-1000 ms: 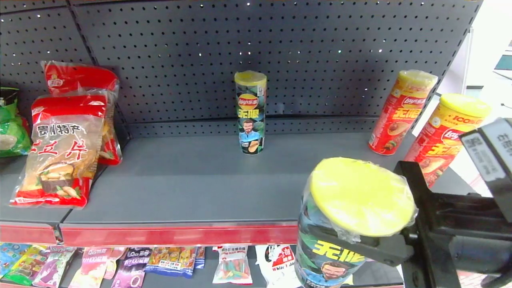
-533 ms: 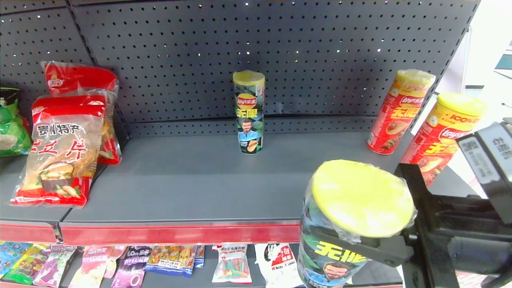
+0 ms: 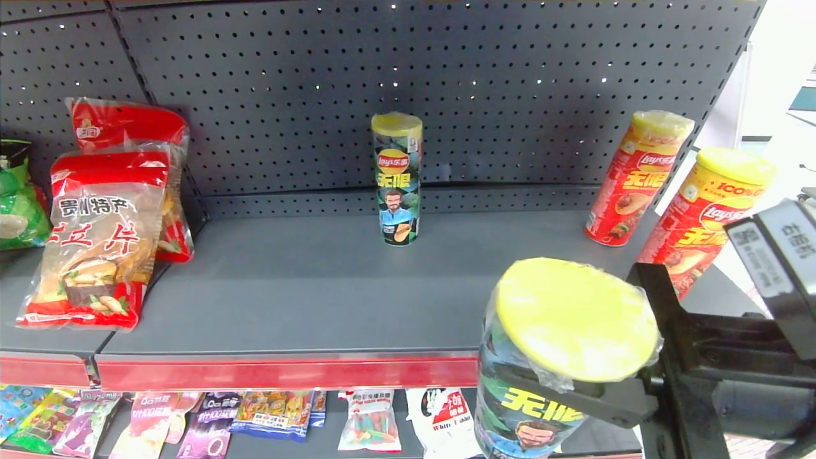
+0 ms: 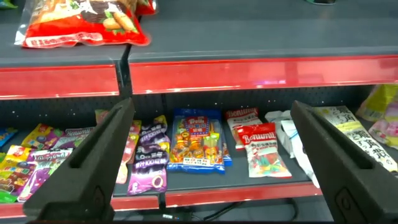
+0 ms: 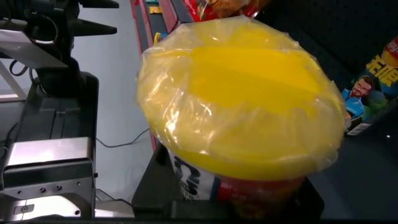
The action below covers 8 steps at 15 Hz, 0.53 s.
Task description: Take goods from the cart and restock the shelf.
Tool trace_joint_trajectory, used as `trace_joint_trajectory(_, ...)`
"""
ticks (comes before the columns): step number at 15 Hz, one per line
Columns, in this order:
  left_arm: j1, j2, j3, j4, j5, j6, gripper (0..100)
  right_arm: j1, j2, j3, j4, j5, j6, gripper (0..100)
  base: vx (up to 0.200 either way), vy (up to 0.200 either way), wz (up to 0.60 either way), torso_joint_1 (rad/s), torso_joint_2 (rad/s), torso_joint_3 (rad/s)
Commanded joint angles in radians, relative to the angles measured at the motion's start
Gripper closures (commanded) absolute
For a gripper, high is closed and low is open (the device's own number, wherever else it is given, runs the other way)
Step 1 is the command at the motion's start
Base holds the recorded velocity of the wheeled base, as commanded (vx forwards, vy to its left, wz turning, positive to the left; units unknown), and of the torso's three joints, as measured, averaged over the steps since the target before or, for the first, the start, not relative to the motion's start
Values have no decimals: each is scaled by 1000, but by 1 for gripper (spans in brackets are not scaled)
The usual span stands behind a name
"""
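My right gripper (image 3: 605, 392) is shut on a chip can (image 3: 542, 376) with a yellow lid and a dark blue-green label, held upright in front of the shelf's red front edge (image 3: 287, 373), at the right. In the right wrist view the can's yellow lid (image 5: 242, 93) is close up. An identical can (image 3: 396, 178) stands at the back middle of the grey shelf (image 3: 306, 287). My left gripper (image 4: 211, 155) is open and holds nothing, lower down in front of the shelf below, facing snack packets (image 4: 196, 140) lying on it.
Two red chip cans (image 3: 637, 175) (image 3: 707, 213) stand at the shelf's right end. Red snack bags (image 3: 102, 236) lean at the left, a green bag (image 3: 19, 204) beyond them. Small packets (image 3: 274, 414) fill the lower shelf. Bare shelf lies between the bags and the middle can.
The held can and my right gripper have dropped slightly lower in the head view. Everything on the shelf stays put.
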Motion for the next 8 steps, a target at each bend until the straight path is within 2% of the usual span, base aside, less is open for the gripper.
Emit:
trace_joint_trajectory(1, 0, 1, 0, 0, 0, 0, 0, 0, -1, 0, -1, 0, 0, 100, 0, 0, 0, 0, 0, 0)
trace_joint_trajectory(2, 0, 1, 0, 0, 0, 0, 0, 0, -1, 0, -1, 0, -2, 100, 0, 0, 0, 0, 0, 0)
trace_joint_trajectory(7, 0, 1, 0, 0, 0, 0, 0, 0, -2, 10, -1, 0, -2, 100, 200, 0, 0, -2, 0, 1)
trace_joint_trajectory(8, 0, 1, 0, 0, 0, 0, 0, 0, -5, 16, -2, 0, -2, 100, 0, 0, 0, 0, 0, 0)
